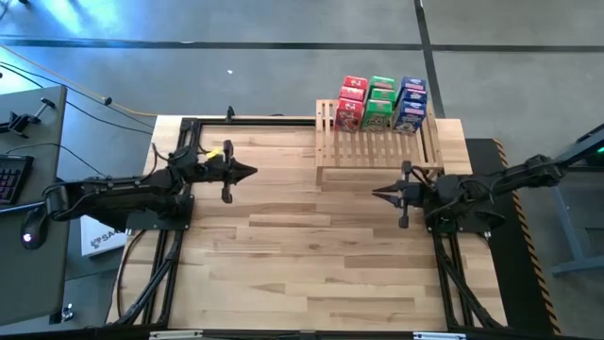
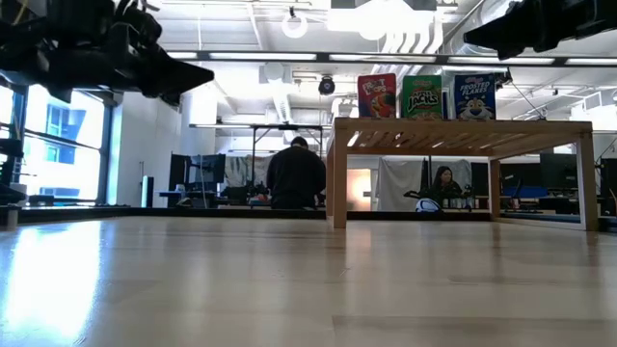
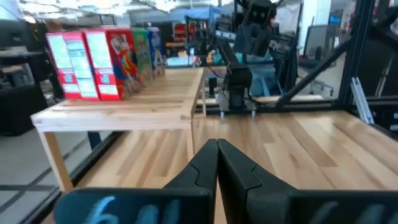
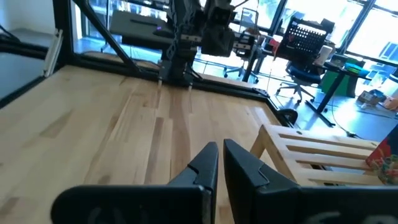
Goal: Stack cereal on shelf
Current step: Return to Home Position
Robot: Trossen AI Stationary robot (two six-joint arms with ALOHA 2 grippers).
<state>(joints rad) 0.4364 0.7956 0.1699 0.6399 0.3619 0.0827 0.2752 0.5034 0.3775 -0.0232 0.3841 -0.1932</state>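
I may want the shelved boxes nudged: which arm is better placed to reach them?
Probably right. The right gripper hangs just in front of the shelf; the left gripper is farther off, left of it.

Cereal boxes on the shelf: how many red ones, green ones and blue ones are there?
Red cereal boxes: 3
Green cereal boxes: 3
Blue cereal boxes: 3
Total: 9, all standing on the shelf
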